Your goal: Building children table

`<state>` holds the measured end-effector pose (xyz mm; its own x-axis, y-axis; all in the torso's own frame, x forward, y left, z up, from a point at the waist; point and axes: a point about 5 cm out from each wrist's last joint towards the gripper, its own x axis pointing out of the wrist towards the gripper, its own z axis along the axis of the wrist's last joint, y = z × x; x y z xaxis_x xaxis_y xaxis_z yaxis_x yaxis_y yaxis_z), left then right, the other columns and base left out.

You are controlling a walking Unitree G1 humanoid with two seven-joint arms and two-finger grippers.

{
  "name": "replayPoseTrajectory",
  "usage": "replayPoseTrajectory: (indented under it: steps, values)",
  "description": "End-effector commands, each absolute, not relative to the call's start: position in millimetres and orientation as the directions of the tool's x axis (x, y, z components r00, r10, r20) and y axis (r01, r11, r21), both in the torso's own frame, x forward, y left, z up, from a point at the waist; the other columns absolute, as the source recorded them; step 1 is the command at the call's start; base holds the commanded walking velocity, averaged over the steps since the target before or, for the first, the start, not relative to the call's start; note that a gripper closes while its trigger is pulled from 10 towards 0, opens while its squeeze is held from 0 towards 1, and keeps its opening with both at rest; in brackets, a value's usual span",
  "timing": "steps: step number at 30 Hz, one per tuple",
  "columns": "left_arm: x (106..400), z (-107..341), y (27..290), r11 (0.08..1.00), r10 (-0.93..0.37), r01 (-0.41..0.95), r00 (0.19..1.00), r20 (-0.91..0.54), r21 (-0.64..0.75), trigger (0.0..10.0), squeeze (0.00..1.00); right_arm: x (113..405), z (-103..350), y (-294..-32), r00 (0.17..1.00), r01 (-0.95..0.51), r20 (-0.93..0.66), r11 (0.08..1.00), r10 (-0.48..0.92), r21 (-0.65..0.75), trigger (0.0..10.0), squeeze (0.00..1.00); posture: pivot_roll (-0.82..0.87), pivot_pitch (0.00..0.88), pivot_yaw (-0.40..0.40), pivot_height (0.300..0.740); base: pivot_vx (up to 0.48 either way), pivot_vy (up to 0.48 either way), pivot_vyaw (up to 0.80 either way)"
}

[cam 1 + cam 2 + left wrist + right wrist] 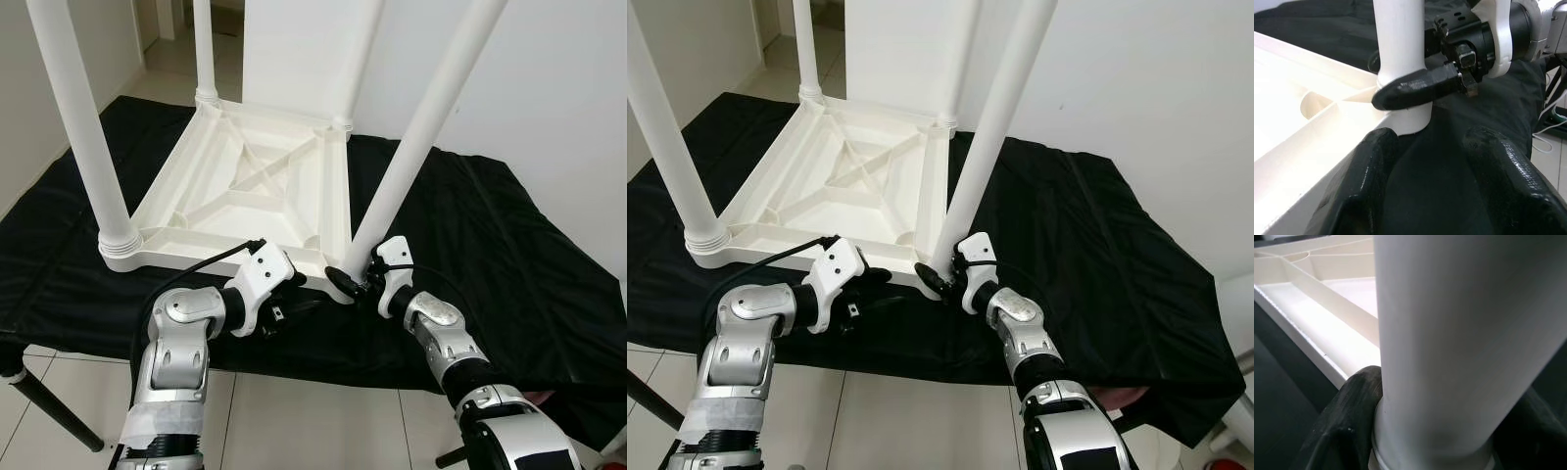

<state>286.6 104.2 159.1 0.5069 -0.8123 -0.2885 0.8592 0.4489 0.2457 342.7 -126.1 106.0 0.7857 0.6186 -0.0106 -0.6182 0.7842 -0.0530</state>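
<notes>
A white plastic children's table (245, 186) lies upside down on a black cloth (490, 255), with its legs pointing up. The near right leg (411, 147) leans to the right from its corner socket. My right gripper (355, 282) is shut around the base of that leg; in the right wrist view the leg (1464, 342) stands between the two black fingers (1352, 421). My left gripper (299, 305) is open at the table's near edge, just left of that corner, holding nothing. In the left wrist view its fingers (1366, 186) point at the leg's base (1400, 49).
The cloth covers a work table whose front edge runs just below both grippers. Pale floor tiles (313, 421) lie beneath. A black support leg (54, 411) slants at the lower left. A white wall (549, 78) stands behind on the right.
</notes>
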Motion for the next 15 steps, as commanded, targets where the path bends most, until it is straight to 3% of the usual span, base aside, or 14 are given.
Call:
replayPoseTrajectory:
  steps: [1,4,5,6,8,10,15]
  values:
    - [295.8,162.6,107.5,0.665,-0.648,0.676,0.734,-0.204,0.318,10.0,0.0,335.8,90.4,-133.8,0.824,-0.565,-0.055,0.825,0.564,0.008,10.0,0.0,0.09,0.0,-0.148,0.74,0.0,0.0,0.0]
    - [295.4,161.7,106.9,0.664,-0.65,0.678,0.732,-0.205,0.315,10.0,0.0,329.4,86.3,-130.9,0.924,-0.378,-0.055,0.925,0.379,0.038,10.0,0.0,0.08,0.0,-0.151,0.74,0.0,0.0,0.0]
    - [295.4,161.7,106.9,0.664,-0.65,0.678,0.732,-0.205,0.315,10.0,0.0,329.4,86.3,-130.9,0.924,-0.378,-0.055,0.925,0.379,0.038,10.0,0.0,0.08,0.0,-0.151,0.74,0.0,0.0,0.0]
    - [295.4,161.4,106.5,0.664,-0.651,0.679,0.731,-0.205,0.313,10.0,0.0,324.8,83.9,-125.9,0.963,-0.255,-0.072,0.964,0.26,0.075,10.0,0.0,0.08,0.0,-0.152,0.74,0.0,0.0,0.0]
    - [295.4,161.4,106.5,0.664,-0.651,0.679,0.731,-0.205,0.313,10.0,0.0,324.8,83.9,-125.9,0.963,-0.255,-0.072,0.964,0.26,0.075,10.0,0.0,0.08,0.0,-0.152,0.74,0.0,0.0,0.0]
    - [295.4,161.1,105.8,0.664,-0.652,0.68,0.73,-0.205,0.311,10.0,0.0,318.1,81.9,-115.6,0.989,-0.089,-0.105,0.988,0.103,0.128,10.0,0.0,0.08,0.0,-0.155,0.74,0.0,0.0,0.0]
    - [294.9,160.6,105.2,0.662,-0.654,0.683,0.728,-0.205,0.311,10.0,0.0,314.1,91.9,-94.7,0.994,-0.072,-0.068,0.988,0.082,0.14,10.0,0.0,0.08,0.0,-0.155,0.74,0.0,0.0,0.0]
